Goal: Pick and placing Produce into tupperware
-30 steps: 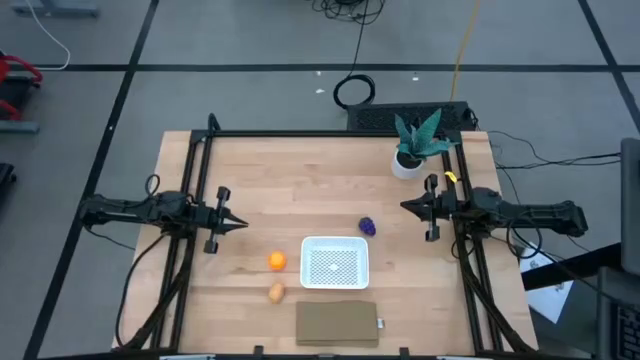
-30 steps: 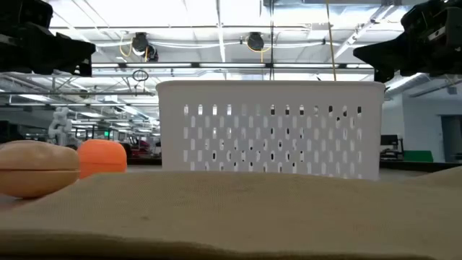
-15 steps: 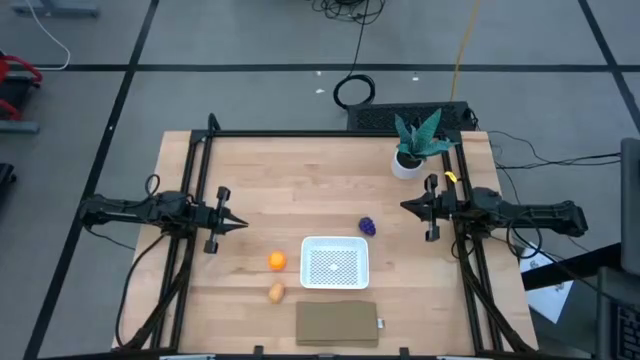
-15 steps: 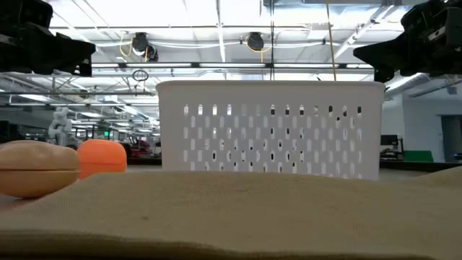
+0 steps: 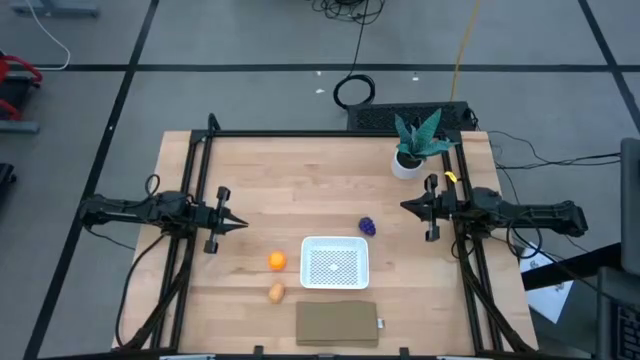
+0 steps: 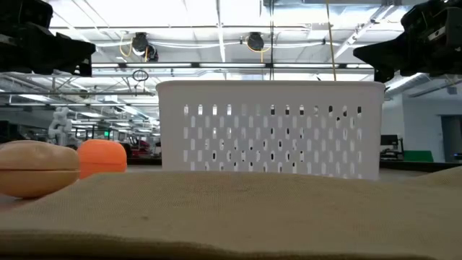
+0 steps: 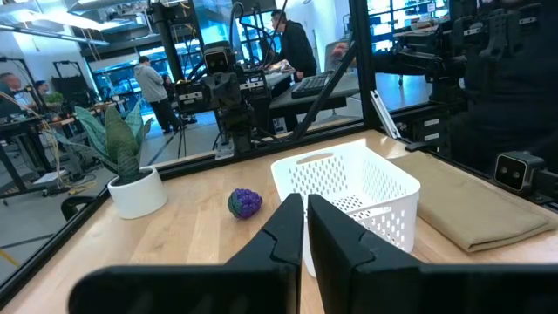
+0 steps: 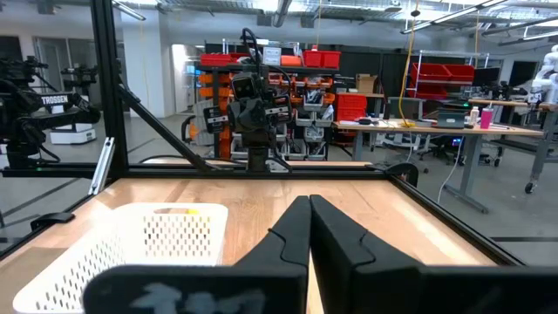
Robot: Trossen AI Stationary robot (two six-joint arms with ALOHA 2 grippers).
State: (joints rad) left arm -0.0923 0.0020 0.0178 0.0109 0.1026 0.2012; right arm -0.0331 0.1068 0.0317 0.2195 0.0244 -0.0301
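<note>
The left gripper [image 5: 240, 224] hangs over the left part of the wooden table [image 5: 300, 170], pointing toward the middle. Its two fingers [image 7: 288, 228] are pressed almost together, with only a thin slit between them, and they hold nothing. The right gripper [image 5: 405, 207] hangs over the right part of the table, pointing back at the left one. Its fingers [image 8: 292, 228] are closed in the same way (a narrow line is all that separates them), and they also hold nothing and touch nothing.

The white tupperware [image 5: 335, 262] stands on the near half of the table, about in the middle between the two arms, and no produce lies in it. The orange piece [image 5: 277, 261] lies just to the left of the tupperware, not touching it. The tan-brown piece [image 5: 276, 292] lies a little nearer than the orange one, also on the left of the tupperware. The dark purple piece [image 5: 368, 227] lies just beyond the far right corner of the tupperware, between it and the right gripper.

A flat brown pad [image 5: 337, 323] lies at the near edge, just in front of the tupperware. A potted plant [image 5: 415, 143] stands at the far right of the table.
</note>
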